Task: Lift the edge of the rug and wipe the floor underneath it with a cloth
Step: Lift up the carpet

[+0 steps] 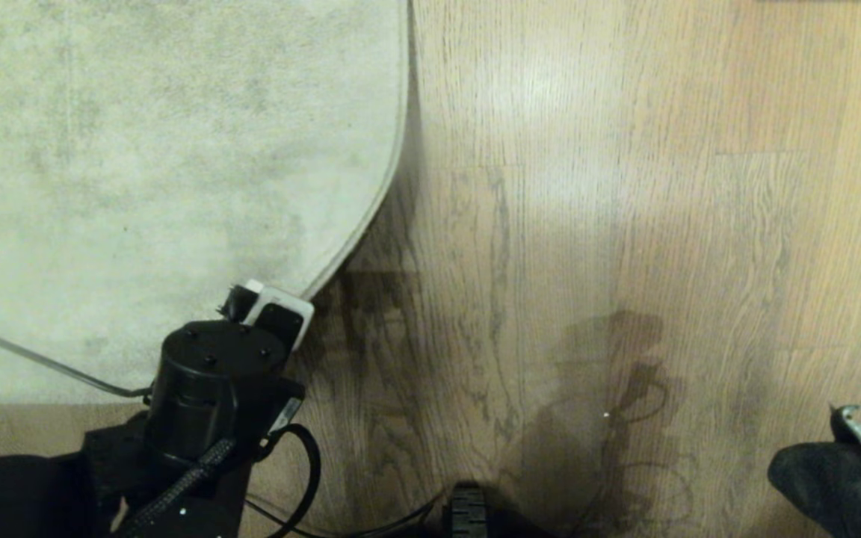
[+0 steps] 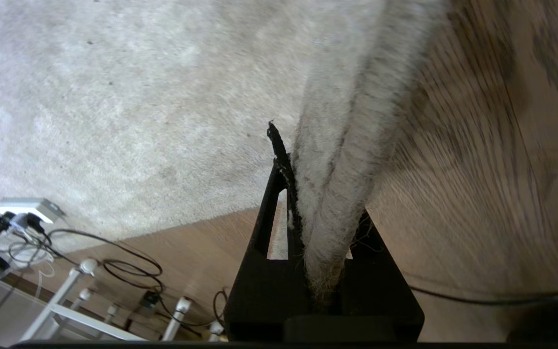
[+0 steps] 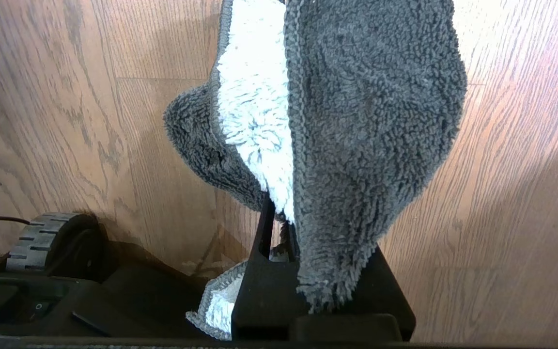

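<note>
The pale grey-beige rug fills the upper left of the head view, on light brown wood floor. Its right edge curves in toward my left gripper at the rug's near corner. In the left wrist view that gripper is shut on the bunched rug edge, which stands raised off the floor. The dark grey cloth, with its pale part, hangs from my right gripper, which is shut on it. In the head view the cloth shows at the lower right corner.
A thin cable crosses the rug's near edge to the left arm. A power strip, tangled cables and white furniture legs lie beyond the rug's corner. The base wheel sits beside the cloth.
</note>
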